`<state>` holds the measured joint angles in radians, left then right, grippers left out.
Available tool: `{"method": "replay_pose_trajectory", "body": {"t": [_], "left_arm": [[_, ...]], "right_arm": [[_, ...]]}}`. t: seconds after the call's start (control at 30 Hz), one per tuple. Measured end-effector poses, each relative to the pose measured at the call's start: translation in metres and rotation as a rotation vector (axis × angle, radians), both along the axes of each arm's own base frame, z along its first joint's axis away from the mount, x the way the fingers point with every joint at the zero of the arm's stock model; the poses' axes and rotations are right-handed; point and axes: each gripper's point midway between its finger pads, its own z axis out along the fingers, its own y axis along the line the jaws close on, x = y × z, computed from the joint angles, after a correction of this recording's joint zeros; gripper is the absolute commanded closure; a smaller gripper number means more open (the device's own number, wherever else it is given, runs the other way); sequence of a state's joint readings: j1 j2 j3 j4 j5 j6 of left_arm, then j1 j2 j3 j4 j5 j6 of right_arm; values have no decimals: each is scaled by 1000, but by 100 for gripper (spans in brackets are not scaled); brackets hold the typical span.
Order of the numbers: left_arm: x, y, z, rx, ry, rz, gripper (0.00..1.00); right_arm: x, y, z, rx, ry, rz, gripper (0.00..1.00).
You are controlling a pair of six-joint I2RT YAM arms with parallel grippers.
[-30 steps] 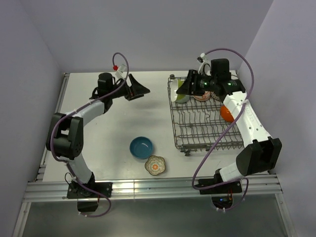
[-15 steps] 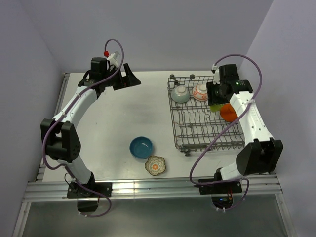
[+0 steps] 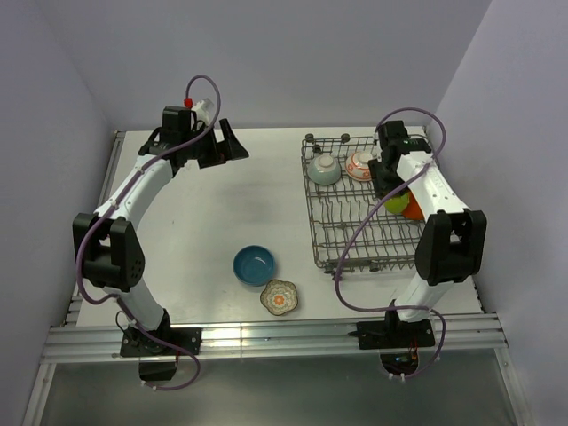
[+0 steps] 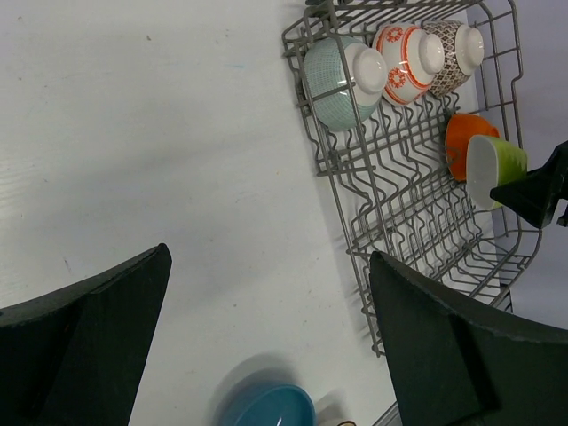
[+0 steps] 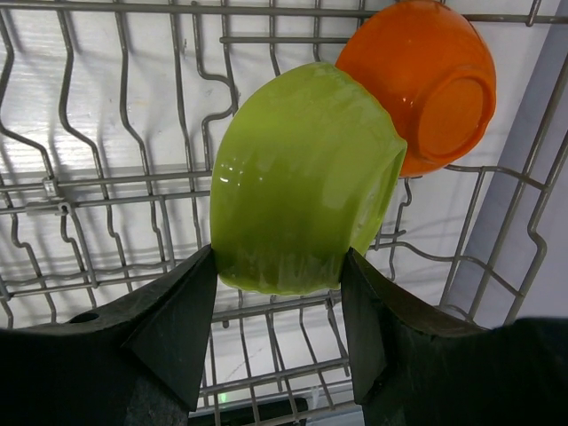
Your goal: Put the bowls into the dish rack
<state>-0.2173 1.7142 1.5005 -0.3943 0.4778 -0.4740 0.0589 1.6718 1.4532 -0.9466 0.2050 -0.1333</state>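
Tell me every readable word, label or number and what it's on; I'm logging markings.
None: no text is readable.
The orange-white patterned ceramic bowl and grey patterned bowl in the dark grey wire dish rack carry only ornament; the lime-green bowl in the right gripper is plain.

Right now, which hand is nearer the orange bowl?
Right. The right hand grips a green bowl right beside the orange bowl over the dish rack; the left hand is open above the table, far off.
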Motion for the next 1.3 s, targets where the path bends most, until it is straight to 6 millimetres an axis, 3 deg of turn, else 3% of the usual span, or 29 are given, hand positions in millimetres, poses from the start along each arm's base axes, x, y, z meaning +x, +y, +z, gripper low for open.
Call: {"method": "replay_pose_trajectory", "body": {"t": [0.43,0.83,1.3], "left_arm": [[5,6,-5,-15,22,14,0],[5,8,-5,-24,21,15,0],[5,10,-5,-39,25,9,0]], "right_arm": [[4,-2,-17,-63,51,12,100],[22,24,-3,-65,5,76,100],[26,24,-25,-94,55,88,100]]}}
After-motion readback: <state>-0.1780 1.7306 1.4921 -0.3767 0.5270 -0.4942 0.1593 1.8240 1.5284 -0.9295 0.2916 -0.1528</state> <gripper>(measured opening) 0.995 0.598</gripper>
